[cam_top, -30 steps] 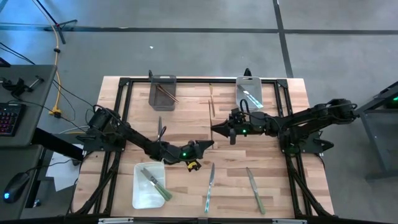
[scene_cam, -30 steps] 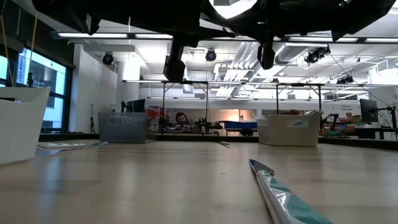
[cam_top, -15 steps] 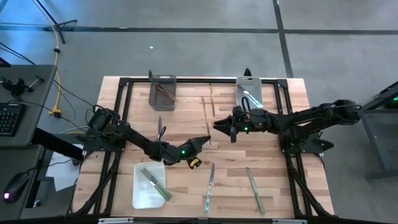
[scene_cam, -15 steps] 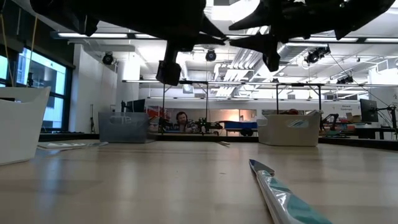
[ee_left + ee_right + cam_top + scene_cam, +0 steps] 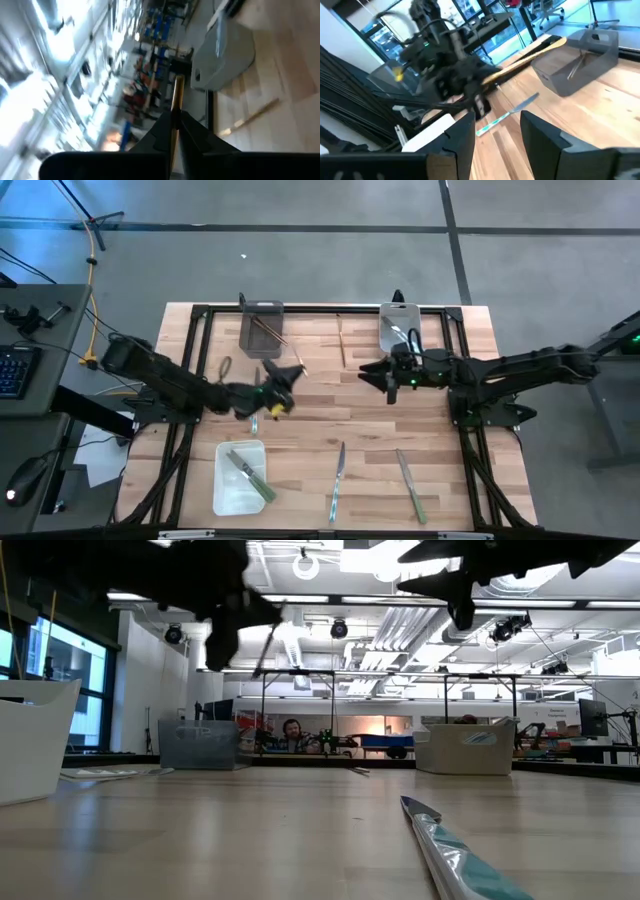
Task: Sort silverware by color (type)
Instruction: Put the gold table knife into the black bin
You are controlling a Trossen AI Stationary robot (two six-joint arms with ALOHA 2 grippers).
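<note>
The table point(image 5: 310, 385) carries three bins, each taking one kind. The grey bin point(image 5: 261, 327) at the far left holds a brown stick point(image 5: 268, 329), the clear bin point(image 5: 399, 326) at the far right holds pale pieces, and the white bin point(image 5: 240, 478) at the near left holds a green-handled knife point(image 5: 250, 476). That layout explains the carry under way.

The left gripper point(image 5: 283, 375) is up off the wood, just short of the grey bin, jaws clenched on a brown stick point(image 5: 176, 98); the left wrist view shows the stick pinched between the fingers point(image 5: 161, 131) and pointing at that bin, where its kind belongs.

The right gripper point(image 5: 372, 372) hangs over mid-table near the clear bin, jaws spread and empty, likely waiting for its next pick.

Unsorted on the wood are another stick point(image 5: 341, 338) at the far middle, a teal knife point(image 5: 337, 480) and a green knife point(image 5: 409, 485) at the near edge.
</note>
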